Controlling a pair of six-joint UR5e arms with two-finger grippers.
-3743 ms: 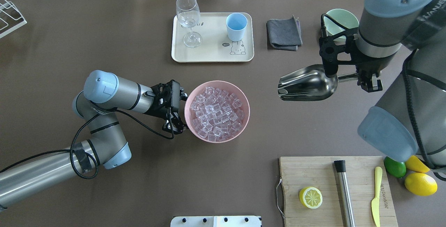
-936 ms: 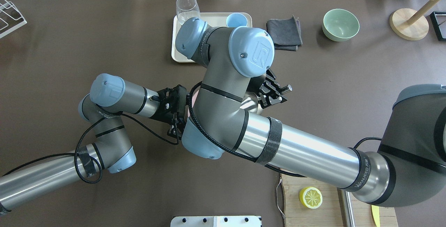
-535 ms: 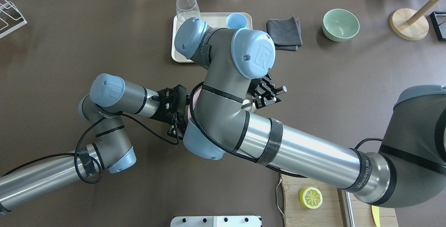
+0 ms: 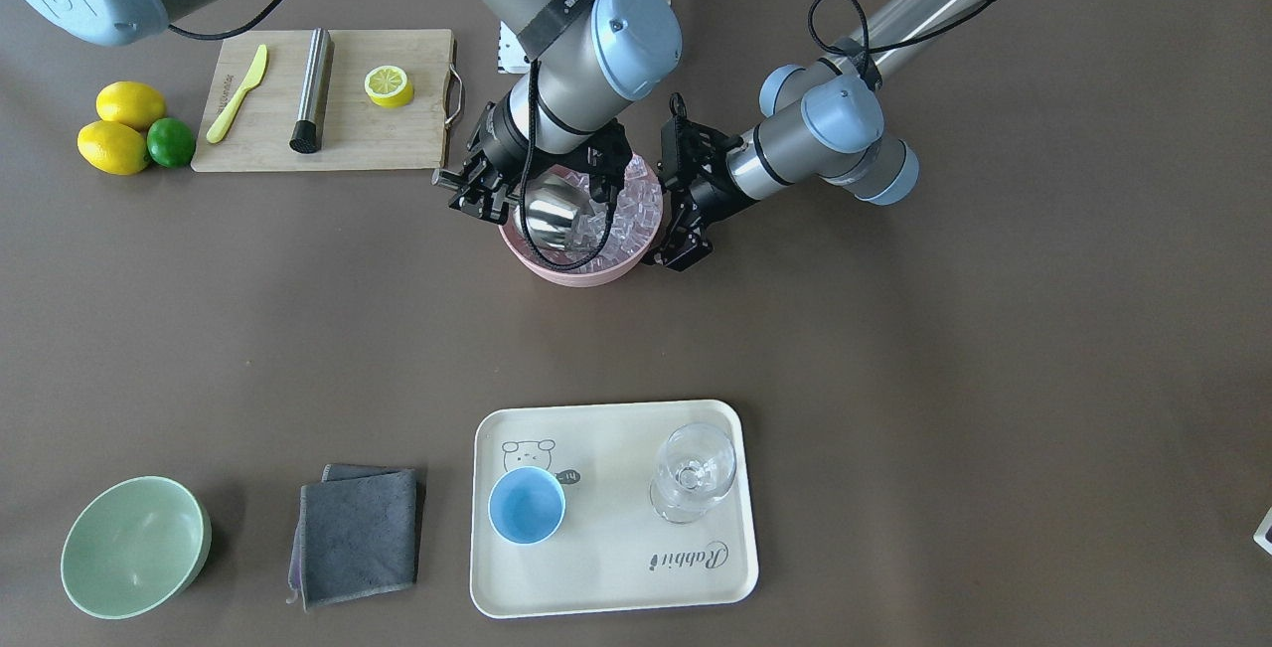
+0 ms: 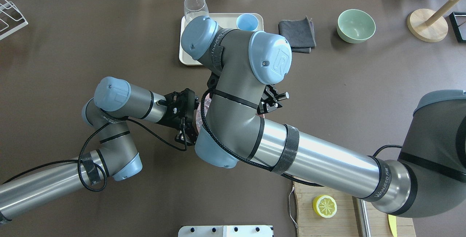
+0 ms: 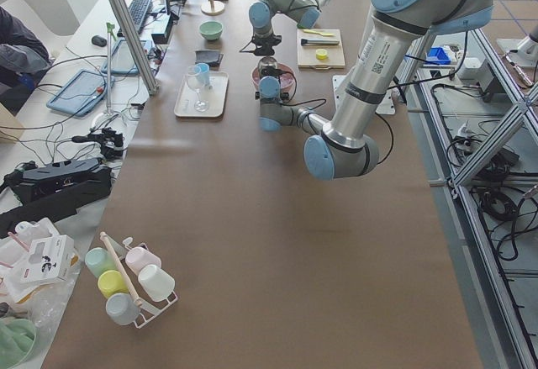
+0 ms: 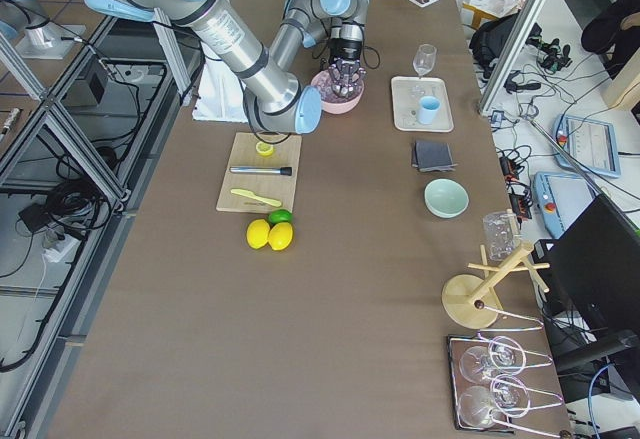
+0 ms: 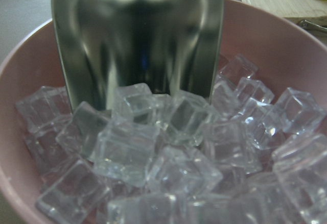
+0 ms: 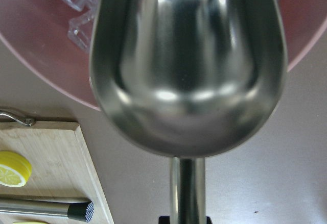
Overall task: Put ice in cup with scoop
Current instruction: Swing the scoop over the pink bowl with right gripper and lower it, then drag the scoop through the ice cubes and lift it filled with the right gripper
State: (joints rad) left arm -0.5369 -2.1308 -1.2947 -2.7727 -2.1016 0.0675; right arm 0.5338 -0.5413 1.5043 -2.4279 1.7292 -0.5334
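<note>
The steel scoop (image 4: 552, 210) has its open trough tipped down into the ice (image 4: 631, 210) in a pink bowl (image 4: 566, 274). My right gripper (image 4: 477, 195) is shut on the scoop's thin handle at the bowl's side. The left wrist view shows the scoop (image 8: 138, 35) with its front edge in the ice cubes (image 8: 153, 152). The right wrist view shows the trough (image 9: 186, 66) from behind. My left gripper (image 4: 672, 202) is open, its fingers spread against the bowl's outer wall on the other side. The light-blue cup (image 4: 526, 505) stands empty on the cream tray (image 4: 606, 577).
A stemmed glass (image 4: 695, 473) stands next to the cup on the tray. A grey cloth (image 4: 358, 533) and a pale green bowl (image 4: 134, 546) lie beyond it. A cutting board (image 4: 397, 135) holds a lemon half, a steel cylinder and a yellow knife; lemons and a lime (image 4: 171, 141) lie beside it.
My right arm has swung in from the right with the scoop and reached over the pink bowl. In the last second its wrist has shifted left, towards the ice. My left arm has stayed put.
</note>
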